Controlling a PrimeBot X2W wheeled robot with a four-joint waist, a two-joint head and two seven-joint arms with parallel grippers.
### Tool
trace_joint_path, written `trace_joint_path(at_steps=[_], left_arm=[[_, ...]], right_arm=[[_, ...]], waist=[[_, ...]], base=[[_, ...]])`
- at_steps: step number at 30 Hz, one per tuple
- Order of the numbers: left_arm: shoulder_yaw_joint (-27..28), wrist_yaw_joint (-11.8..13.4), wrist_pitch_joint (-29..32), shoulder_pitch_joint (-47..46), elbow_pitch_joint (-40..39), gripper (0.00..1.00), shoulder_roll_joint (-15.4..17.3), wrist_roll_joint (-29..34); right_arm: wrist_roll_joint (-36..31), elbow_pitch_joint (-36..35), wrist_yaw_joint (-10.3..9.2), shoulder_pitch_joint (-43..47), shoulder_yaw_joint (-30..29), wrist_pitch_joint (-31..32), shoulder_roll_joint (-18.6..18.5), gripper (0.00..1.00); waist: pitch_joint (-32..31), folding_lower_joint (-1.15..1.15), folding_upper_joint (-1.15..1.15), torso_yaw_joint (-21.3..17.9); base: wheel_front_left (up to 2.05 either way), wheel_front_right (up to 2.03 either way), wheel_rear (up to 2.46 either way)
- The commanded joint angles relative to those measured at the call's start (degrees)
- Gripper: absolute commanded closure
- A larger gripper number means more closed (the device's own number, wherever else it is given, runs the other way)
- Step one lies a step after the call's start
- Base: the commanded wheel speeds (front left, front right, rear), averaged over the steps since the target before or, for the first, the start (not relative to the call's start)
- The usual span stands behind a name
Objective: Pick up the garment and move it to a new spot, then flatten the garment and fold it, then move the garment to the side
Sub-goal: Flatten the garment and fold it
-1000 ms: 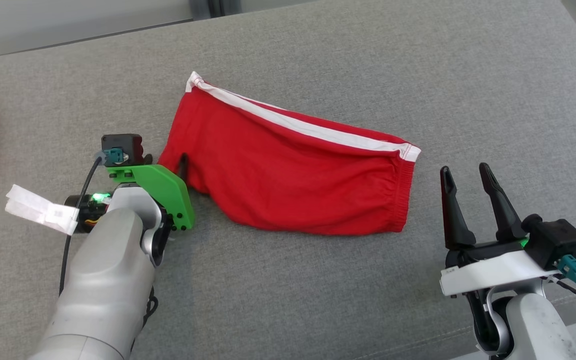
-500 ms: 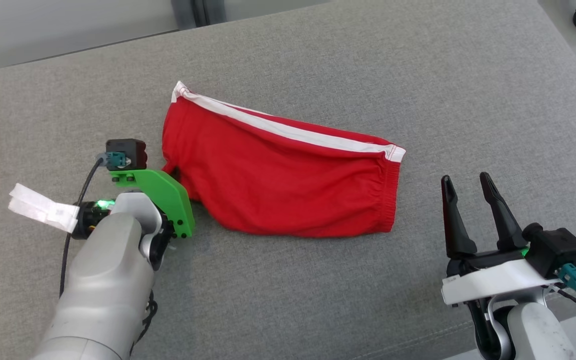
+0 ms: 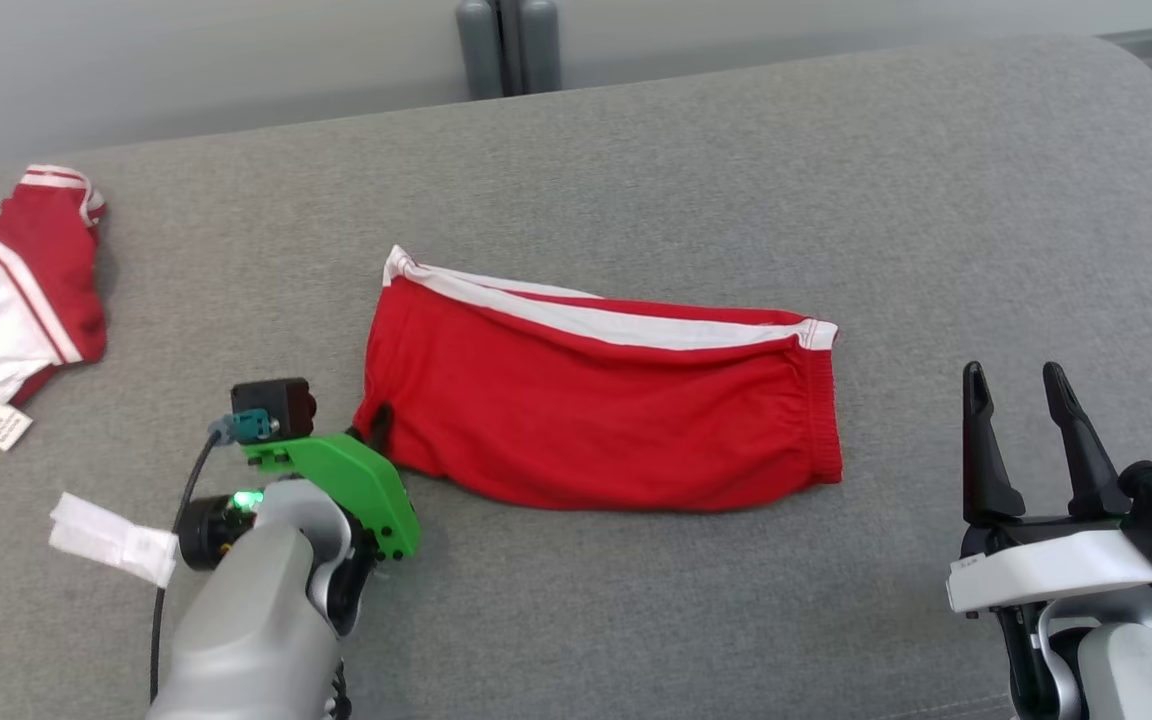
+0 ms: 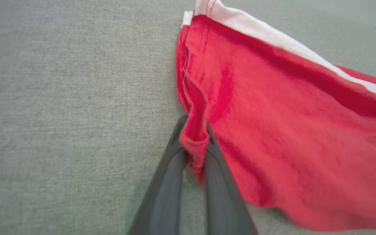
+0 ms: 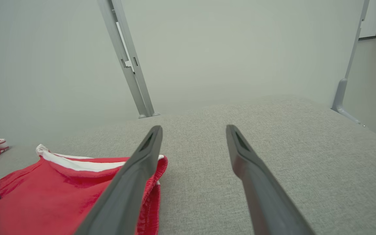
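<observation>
Shorts (image 3: 606, 420), red with a white side stripe along the far edge, flat on grey fabric-covered tabletop (image 3: 636, 620), roughly mid-surface. Elastic waistband (image 3: 821, 410) at robot's right end, leg hem at left end.

Left gripper (image 4: 193, 130): fingers together, clamped on near-left hem corner of shorts. Small fold of red cloth pinched between the tips and bulging above them in left wrist view. Rest of shorts spread away to the right of the fingers, on the tabletop.

Right gripper (image 3: 1012, 370): fingers apart, nothing between them. Positioned to the right of the waistband end, clear of the cloth in head view. Overlaps waistband edge in right wrist view by line of sight only.

Hidden or unclear:
- Left fingers mostly behind green mount (image 3: 346, 480) in head view; one dark tip visible at the hem.
- Left wrist view soft and blurred; right end of shorts cut off by frame edge.
- Lower layer of shorts not visible.
- Second red-and-white garment (image 3: 16, 300) at far left of tabletop, well apart from shorts, cut off by frame edge.

Writing:
- White care label (image 3: 1, 428) on second garment: print present, too small to read.
- White paper tag (image 3: 111, 540) on left wrist cable: nothing legible.
- No brand mark made out on shorts.
</observation>
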Motion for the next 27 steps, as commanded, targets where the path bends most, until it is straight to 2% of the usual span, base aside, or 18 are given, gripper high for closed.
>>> trace_joint_path(at_steps=[1,8,15,16,17,18,21,27], left_arm=[[-0.15,0.44,-0.81,2.28,-0.81,1.0,-0.07,-0.5],[-0.72,2.73,-3.35,11.06,-7.54,1.0,-0.6,-2.64],[-2.42,5.72,-2.92,16.96,-16.27,1.0,-0.79,-4.24],[-2.5,6.33,-3.39,17.31,-17.69,0.62,-0.78,-4.3],[-2.83,6.82,-3.82,17.55,-18.69,0.07,-0.78,-3.83],[-3.22,7.09,-4.57,17.73,-19.98,0.0,-0.77,-3.13],[-3.49,6.62,-7.63,18.08,-23.64,0.0,0.16,-2.03],[-3.03,7.7,-11.06,18.47,-29.77,0.0,2.18,1.59]], right_arm=[[-0.52,-0.56,0.01,1.01,-0.29,0.58,-0.06,0.0],[-0.91,-0.72,0.01,1.38,-1.14,2.95,-0.08,0.0],[-1.13,-0.05,0.01,1.02,-0.69,3.99,-0.08,0.0],[-1.15,0.07,0.01,0.93,-0.6,4.19,-0.08,0.0],[-1.12,0.18,0.01,0.88,-0.47,4.37,-0.08,0.0],[-1.06,0.27,0.01,0.77,-0.38,4.56,-0.08,0.0],[-1.17,0.61,0.01,0.3,-0.41,5.39,-0.09,0.0],[-2.38,1.82,0.01,-1.18,-0.8,10.16,-0.08,0.0]], waist=[[-2.56,0.0,0.0,3.89],[-3.69,0.0,0.0,7.55],[-3.81,0.0,0.0,8.75],[-3.8,0.0,0.0,8.77],[-3.8,0.0,0.0,8.76],[-3.78,0.0,0.0,8.72],[-3.69,0.0,0.0,8.61],[-3.46,0.0,0.0,8.54]], base=[[0.0,0.0,0.0],[0.0,0.0,0.0],[0.0,0.0,0.0],[0.0,0.0,0.0],[0.0,0.0,0.0],[0.0,0.0,0.0],[0.0,0.0,0.0],[0.0,0.0,0.0]])
